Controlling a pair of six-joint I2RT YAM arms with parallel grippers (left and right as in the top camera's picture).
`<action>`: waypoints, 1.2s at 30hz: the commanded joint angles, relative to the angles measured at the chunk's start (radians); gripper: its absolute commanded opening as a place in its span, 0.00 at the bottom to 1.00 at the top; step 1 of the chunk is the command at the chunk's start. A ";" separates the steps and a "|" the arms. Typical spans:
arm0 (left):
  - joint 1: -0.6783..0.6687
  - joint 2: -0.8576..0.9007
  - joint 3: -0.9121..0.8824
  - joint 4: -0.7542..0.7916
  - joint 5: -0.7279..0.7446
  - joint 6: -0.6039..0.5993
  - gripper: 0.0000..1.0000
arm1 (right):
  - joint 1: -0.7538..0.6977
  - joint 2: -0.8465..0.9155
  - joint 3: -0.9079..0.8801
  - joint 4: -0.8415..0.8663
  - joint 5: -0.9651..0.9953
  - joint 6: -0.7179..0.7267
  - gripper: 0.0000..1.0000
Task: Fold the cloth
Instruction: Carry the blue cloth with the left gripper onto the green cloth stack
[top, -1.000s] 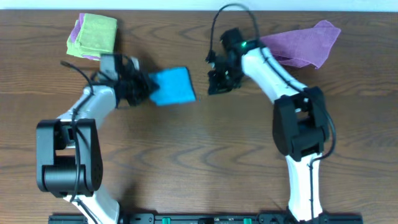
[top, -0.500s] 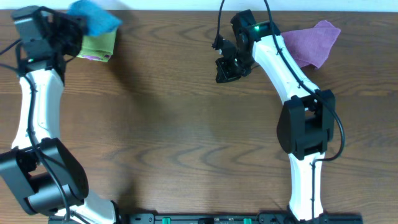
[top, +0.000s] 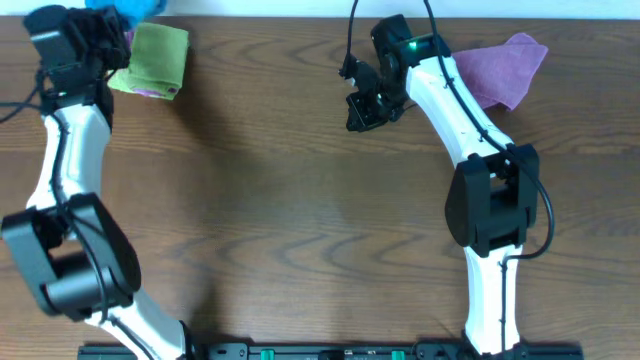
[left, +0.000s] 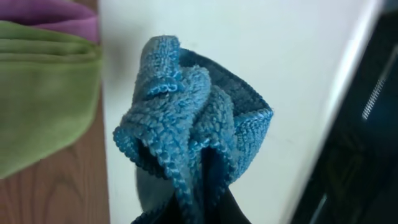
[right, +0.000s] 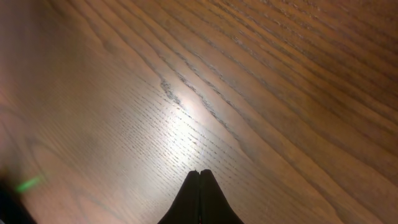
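Note:
The cloth (left: 186, 137) is sky-blue terry, bunched into a crumpled wad. My left gripper (left: 208, 210) is shut on its lower end, with only dark finger bases showing. In the overhead view the cloth (top: 130, 9) hangs at the table's far left corner, half cut off by the frame edge, with my left gripper (top: 110, 22) beside it. My right gripper (top: 362, 112) is shut and holds nothing. In the right wrist view its fingertips (right: 200, 174) press together above bare wood.
A folded lime-green cloth (top: 152, 52) lies at the back left on a purple one (top: 150, 92), just right of the left gripper. Another purple cloth (top: 500, 68) lies at the back right behind the right arm. A white surface (left: 298, 62) lies beyond the table edge.
My left arm has swung from the table's middle to the far left corner, carrying the blue cloth up off the wood. My right gripper rose slightly toward the back.

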 joint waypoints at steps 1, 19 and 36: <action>-0.002 0.043 0.008 0.019 -0.022 -0.032 0.06 | 0.004 0.005 0.020 0.002 0.000 -0.031 0.01; -0.008 0.164 0.014 0.220 0.011 0.214 0.06 | 0.004 0.005 0.020 0.016 0.000 -0.031 0.01; -0.003 0.246 0.014 0.173 0.098 0.253 0.95 | 0.004 0.005 0.020 0.011 0.000 -0.030 0.01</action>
